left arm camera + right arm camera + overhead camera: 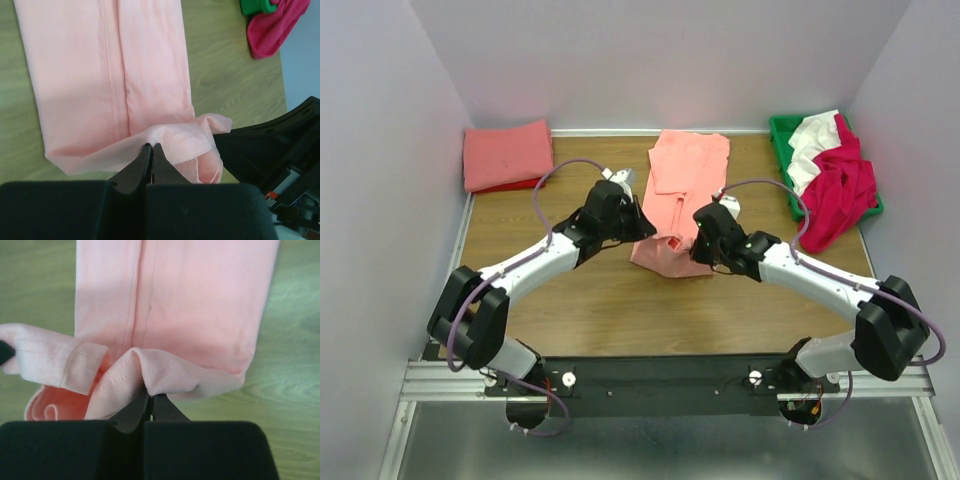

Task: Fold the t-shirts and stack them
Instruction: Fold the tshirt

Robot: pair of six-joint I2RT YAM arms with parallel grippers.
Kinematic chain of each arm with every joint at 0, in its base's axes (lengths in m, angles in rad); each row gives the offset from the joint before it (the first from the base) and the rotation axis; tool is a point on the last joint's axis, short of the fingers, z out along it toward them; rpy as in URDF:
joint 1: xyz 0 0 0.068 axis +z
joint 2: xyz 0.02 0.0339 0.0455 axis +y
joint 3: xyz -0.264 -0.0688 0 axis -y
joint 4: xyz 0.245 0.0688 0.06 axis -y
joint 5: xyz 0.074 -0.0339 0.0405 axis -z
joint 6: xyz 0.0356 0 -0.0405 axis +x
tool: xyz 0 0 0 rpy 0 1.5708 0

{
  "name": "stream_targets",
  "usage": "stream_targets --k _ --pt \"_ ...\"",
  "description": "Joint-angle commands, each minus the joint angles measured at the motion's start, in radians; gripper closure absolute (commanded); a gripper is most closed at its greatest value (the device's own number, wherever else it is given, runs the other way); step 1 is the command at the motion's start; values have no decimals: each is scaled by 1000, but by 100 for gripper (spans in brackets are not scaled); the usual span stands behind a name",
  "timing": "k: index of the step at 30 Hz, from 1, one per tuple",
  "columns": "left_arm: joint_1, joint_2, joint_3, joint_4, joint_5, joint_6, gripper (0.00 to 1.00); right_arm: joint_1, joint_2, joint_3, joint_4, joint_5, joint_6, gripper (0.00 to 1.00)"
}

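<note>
A salmon-pink t-shirt [685, 195] lies folded lengthwise in the middle of the table, running away from me. My left gripper [642, 228] is shut on the near hem at its left side [151, 145]. My right gripper [698, 246] is shut on the near hem at its right side [150, 392]. The hem is lifted and bunched between the two grippers; the rest of the t-shirt [110, 75] lies flat. A stack of folded salmon and red t-shirts [507, 155] sits at the back left. Magenta and white t-shirts [835, 180] spill from the bin.
A green plastic bin [782, 135] stands at the back right by the wall. White walls close in the table on three sides. Bare wooden table [610, 300] lies between the arms and the near edge.
</note>
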Motion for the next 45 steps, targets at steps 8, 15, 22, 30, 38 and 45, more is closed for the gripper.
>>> stream_targets --k 8,15,22,30,38,45 --pt "90 240 313 -10 12 119 100 -162 163 203 11 93 -81 100" --pt "131 383 453 -29 64 156 100 -228 260 294 34 34 -127 100" --pt "162 484 546 -51 87 182 100 -297 387 388 53 -72 -176 100" --pt "173 581 645 -91 75 194 100 -344 477 438 56 -84 -173 100" --pt "185 677 729 -111 81 208 100 -380 554 472 57 -110 -176 99" --pt "186 742 796 -134 92 216 95 -400 632 535 57 -124 -200 86"
